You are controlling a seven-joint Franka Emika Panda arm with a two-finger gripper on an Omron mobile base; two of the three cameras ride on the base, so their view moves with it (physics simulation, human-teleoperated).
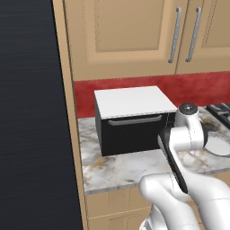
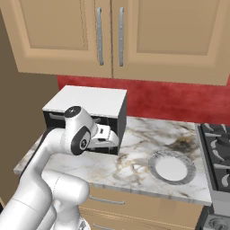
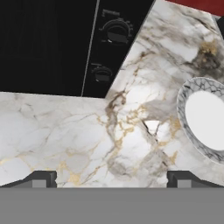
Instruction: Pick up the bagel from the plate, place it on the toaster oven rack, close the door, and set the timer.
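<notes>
- The tool (image 3: 112,179) hangs over the marble tabletop (image 3: 65,140), its fingers wide apart and empty.
- The plate (image 2: 171,167) lies bare, right of the oven.
- The door (image 1: 134,132) is closed.

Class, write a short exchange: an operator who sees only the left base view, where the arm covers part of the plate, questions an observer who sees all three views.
Operator: The arm hides the left edge of the plate. Is anything on it?
Observer: No. In the right base view the plate is bare.
Operator: Is the tool open?
Observer: Yes. In the hand view the tool has its tips wide apart, with nothing between them.
Operator: What is behind the arm on the oven front?
Observer: Two knobs sit on the front of the oven.
</notes>
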